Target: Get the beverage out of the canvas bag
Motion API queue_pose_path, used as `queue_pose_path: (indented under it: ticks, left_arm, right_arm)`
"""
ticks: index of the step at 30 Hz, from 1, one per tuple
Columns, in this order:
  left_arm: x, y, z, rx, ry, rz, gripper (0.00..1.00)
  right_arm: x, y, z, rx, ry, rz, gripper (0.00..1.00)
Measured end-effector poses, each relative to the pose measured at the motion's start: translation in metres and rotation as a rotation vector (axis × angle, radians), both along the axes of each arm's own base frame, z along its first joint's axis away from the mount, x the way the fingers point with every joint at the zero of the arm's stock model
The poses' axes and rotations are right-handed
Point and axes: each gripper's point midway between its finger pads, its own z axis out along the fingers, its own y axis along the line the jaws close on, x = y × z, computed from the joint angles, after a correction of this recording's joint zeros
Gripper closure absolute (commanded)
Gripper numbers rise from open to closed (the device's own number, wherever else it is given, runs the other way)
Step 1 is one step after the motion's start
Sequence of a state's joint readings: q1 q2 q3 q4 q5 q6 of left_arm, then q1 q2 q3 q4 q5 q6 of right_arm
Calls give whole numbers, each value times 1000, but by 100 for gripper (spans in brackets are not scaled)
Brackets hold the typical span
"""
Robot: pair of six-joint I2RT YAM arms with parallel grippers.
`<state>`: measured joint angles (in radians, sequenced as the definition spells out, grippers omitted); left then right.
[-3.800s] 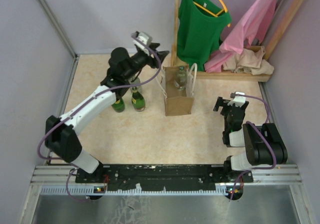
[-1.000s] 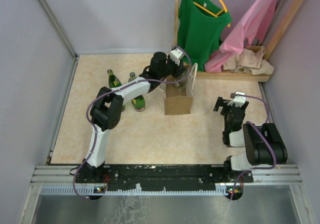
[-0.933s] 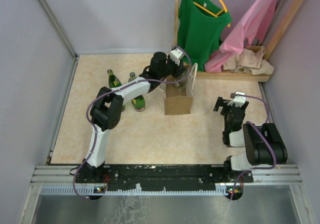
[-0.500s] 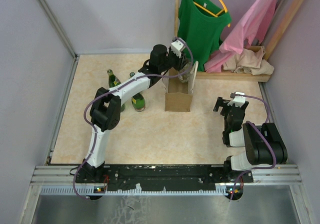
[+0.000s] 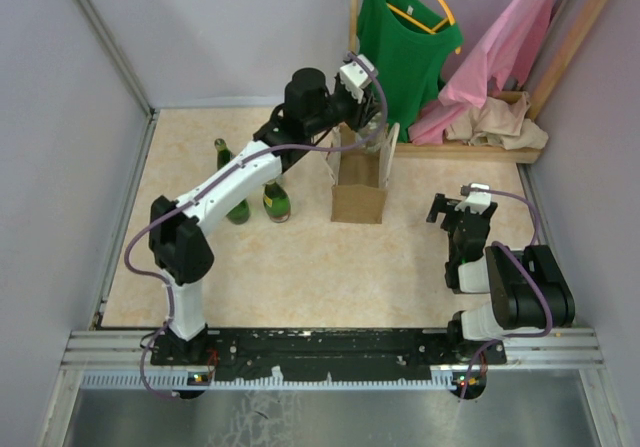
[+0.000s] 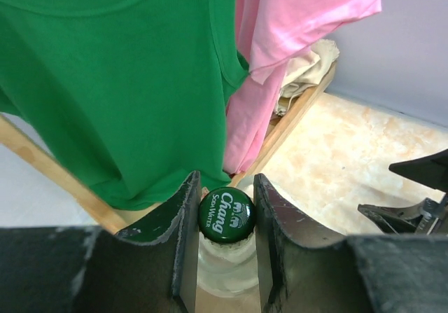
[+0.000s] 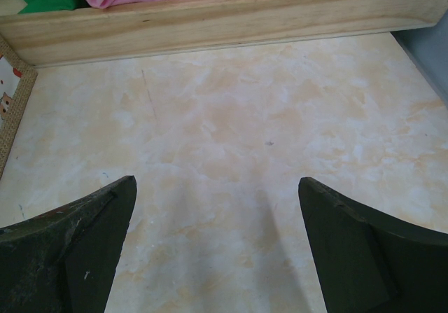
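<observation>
The tan canvas bag (image 5: pixel 358 195) with white looped handles stands upright mid-table. My left gripper (image 5: pixel 365 117) hangs just above its open top, at the far edge. It is shut on the neck of a clear glass beverage bottle (image 6: pixel 227 264) with a green "Chang Soda Water" cap (image 6: pixel 225 216). In the left wrist view both fingers (image 6: pixel 187 215) press against the cap's sides. The bottle's lower body shows below the gripper in the top view. My right gripper (image 5: pixel 455 209) hovers low over the table to the right of the bag, open and empty (image 7: pixel 217 183).
Two green bottles (image 5: pixel 228 172) (image 5: pixel 272 199) stand left of the bag. A wooden rack (image 5: pixel 480 149) runs along the back right, with a green shirt (image 5: pixel 400 47) and pink clothes (image 5: pixel 500 52) hanging just behind the left gripper. Grey walls enclose the table.
My left arm swung from the green bottles over to the bag, closed on the bottle's neck and has risen with it. The bag shifted slightly. The right arm has not moved.
</observation>
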<state>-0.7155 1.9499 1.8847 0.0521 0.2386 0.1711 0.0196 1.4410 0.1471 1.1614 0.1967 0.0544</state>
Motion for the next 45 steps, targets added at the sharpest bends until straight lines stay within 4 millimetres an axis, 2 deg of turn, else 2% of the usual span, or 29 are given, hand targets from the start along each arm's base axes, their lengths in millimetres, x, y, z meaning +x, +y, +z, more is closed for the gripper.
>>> queue_pose_path:
  ticks: [5, 7, 10, 12, 15, 21, 31, 34, 35, 36, 40, 42, 45]
  left_arm:
    - [-21, 28, 44, 3, -35, 43, 100]
    - [-34, 47, 66, -12, -67, 73, 100]
    - [-54, 75, 89, -32, -102, 114, 100]
    - [-70, 95, 98, -40, -116, 142, 100]
    - [-93, 123, 96, -44, -116, 177, 100]
    - [-128, 165, 61, -16, -47, 233, 100]
    - [-167, 231, 0, -10, 40, 398, 100]
    - [-172, 248, -30, 0, 55, 452, 100]
    - [-173, 254, -49, 12, 67, 480, 100]
    - [-173, 256, -56, 18, 74, 488, 100]
    - [-171, 270, -112, 73, 117, 560, 100]
    - [-169, 275, -129, 96, 135, 597, 100]
    - [-164, 281, -139, 90, 132, 651, 100]
  right_arm:
    - [0, 0, 0, 0, 0, 0, 1]
    - [0, 0, 0, 0, 0, 0, 1]
    - [0, 0, 0, 0, 0, 0, 1]
    - [0, 0, 0, 0, 0, 0, 1]
    - [0, 0, 0, 0, 1, 0, 1]
    - [0, 0, 0, 0, 1, 0, 1]
    - [0, 0, -1, 0, 2, 0, 1]
    - [0, 0, 0, 0, 1, 0, 1]
    - [0, 0, 0, 0, 1, 0, 1]
    - [0, 0, 0, 0, 1, 0, 1]
    - [0, 0, 0, 0, 1, 0, 1]
    - [0, 0, 0, 0, 1, 0, 1]
    - [0, 0, -1, 0, 2, 0, 1]
